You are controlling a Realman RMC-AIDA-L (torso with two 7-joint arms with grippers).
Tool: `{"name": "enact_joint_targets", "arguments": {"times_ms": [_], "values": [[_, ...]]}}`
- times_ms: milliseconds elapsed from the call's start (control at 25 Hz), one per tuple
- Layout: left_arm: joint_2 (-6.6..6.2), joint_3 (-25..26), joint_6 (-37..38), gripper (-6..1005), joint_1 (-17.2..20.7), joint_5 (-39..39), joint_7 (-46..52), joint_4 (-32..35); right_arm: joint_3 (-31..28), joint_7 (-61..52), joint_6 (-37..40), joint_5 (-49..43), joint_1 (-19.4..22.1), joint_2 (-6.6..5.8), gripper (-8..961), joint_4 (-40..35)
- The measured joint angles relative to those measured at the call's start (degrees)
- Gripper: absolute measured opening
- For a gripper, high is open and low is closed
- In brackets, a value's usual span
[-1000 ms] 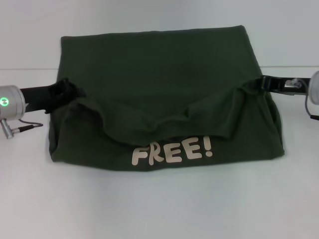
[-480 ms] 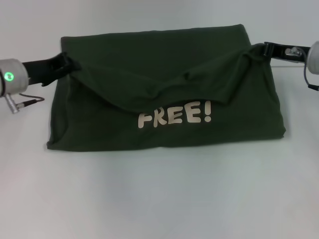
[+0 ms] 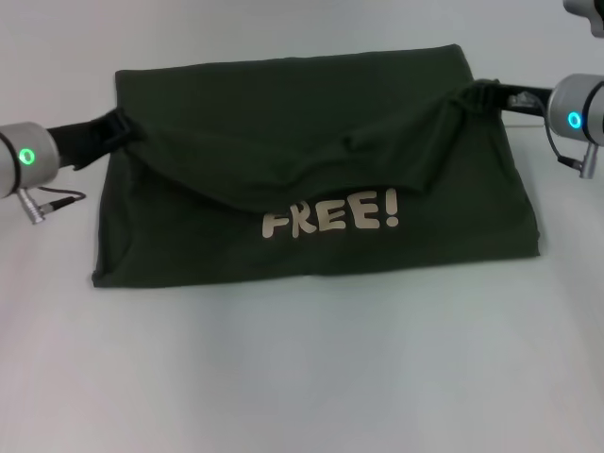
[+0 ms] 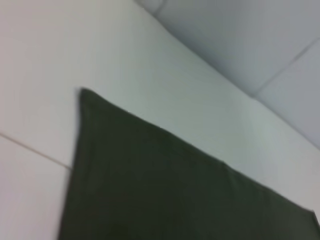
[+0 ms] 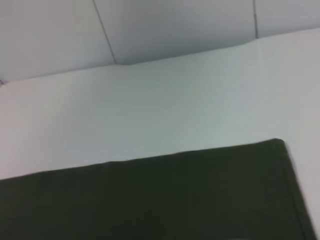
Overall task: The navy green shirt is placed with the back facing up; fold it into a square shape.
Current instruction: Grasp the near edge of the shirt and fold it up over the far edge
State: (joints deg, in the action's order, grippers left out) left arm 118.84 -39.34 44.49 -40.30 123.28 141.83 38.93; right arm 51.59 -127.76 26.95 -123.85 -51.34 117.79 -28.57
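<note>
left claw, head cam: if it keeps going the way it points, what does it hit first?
The left claw points across the table toward the robot's right and already grips the navy green shirt at its edge, so it meets more shirt first, probably the raised fold; height is unclear.

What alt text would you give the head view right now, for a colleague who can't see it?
A dark olive navy green shirt lies on a white table, its near edge pulled back over itself by both grippers, exposing pale "FREE!" lettering. The left gripper pinches the fold's left end, the right gripper its right end, the edge sagging between them.
</note>
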Motion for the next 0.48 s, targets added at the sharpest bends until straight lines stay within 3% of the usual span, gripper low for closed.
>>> {"name": "enact_joint_targets", "arguments": {"times_ms": [160,480], "values": [[1.06,-0.24,-0.16,96,1.64,0.03,1.23,3.04,0.10,0.01,0.53,0.11,-0.72,0.24,38,-0.87],[0.50,-4.96,0.39,111,0.24,0.03,-1.80,1.73,5.43,-0.75,-5.05,-2.10,-3.69,0.20,42,3.78]]}}
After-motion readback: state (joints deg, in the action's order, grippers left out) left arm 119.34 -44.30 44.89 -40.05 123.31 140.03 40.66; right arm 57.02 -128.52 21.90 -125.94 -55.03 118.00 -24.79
